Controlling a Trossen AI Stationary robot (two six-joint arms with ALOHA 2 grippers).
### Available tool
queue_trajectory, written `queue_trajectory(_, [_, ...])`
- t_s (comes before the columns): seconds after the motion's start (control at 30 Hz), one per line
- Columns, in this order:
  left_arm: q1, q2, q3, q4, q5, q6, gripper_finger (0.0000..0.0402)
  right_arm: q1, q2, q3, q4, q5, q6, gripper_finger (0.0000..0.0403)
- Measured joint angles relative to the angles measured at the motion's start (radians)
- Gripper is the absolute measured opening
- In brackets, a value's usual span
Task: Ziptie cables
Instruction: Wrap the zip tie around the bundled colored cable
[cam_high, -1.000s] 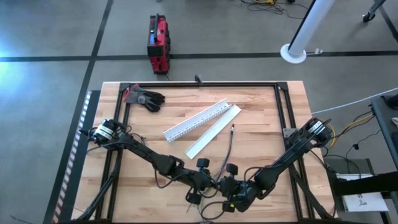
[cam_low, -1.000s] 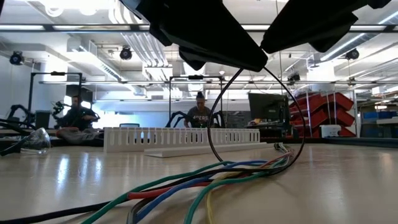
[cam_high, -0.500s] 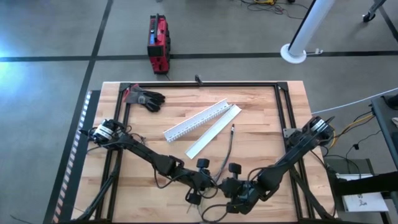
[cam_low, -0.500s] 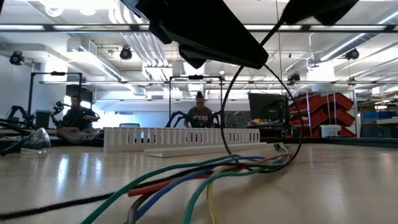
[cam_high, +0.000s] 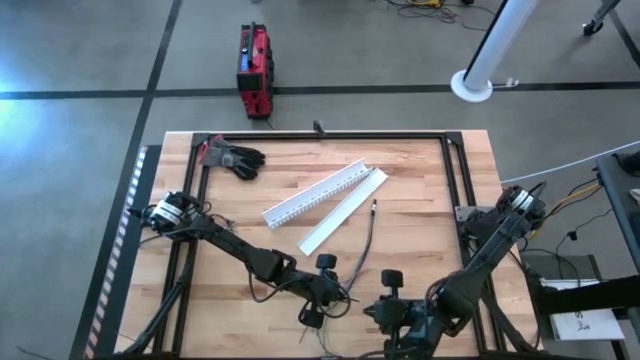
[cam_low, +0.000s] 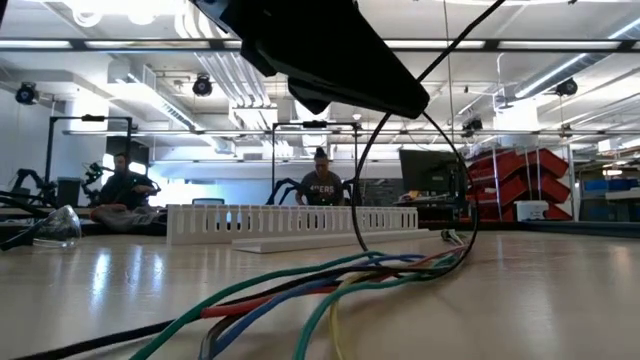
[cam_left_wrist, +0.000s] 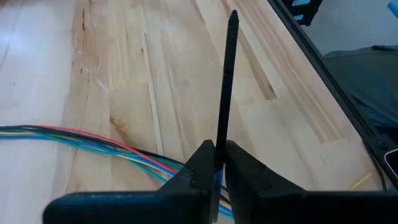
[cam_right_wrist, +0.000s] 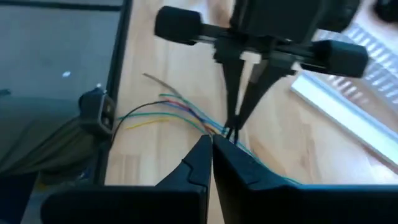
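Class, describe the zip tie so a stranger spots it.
On the wooden table, find the left gripper, shut above the coloured cables. The zip tie is the stiff black strip between its fingers, unlike the limp, bright cables.

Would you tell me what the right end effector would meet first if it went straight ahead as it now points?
Probably the left end effector, whose fingertips pinch a black zip tie just ahead over the cables; depth is unclear.
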Motion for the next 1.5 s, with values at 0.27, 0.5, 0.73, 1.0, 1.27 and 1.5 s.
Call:
queue_trajectory(0.27, [-0.002, 0.0, 0.0, 0.011, 0.0, 0.0, 0.001, -0.014, 0.039, -0.062, 0.004, 0.073, 0.252, 0.0074])
queue_trajectory(0.5, [-0.002, 0.0, 0.0, 0.022, 0.0, 0.011, 0.001, -0.044, 0.106, -0.083, 0.027, 0.087, 0.466, 0.0159])
queue_trajectory(0.73, [-0.002, 0.0, 0.0, 0.025, 0.0, 0.012, 0.001, -0.076, 0.139, -0.083, 0.105, 0.085, 0.411, 0.0165])
queue_trajectory(1.0, [-0.001, 0.0, 0.0, 0.026, -0.005, 0.012, 0.001, -0.117, 0.148, -0.083, 0.108, 0.08, 0.349, 0.0132])
queue_trajectory(1.27, [-0.001, 0.0, 0.0, 0.025, -0.006, 0.012, 0.001, -0.12, 0.148, -0.083, 0.115, 0.076, 0.283, 0.0096])
queue_trajectory(1.5, [-0.002, 0.0, 0.0, 0.028, -0.004, 0.012, 0.001, -0.12, 0.148, -0.083, 0.153, 0.077, 0.22, 0.005])
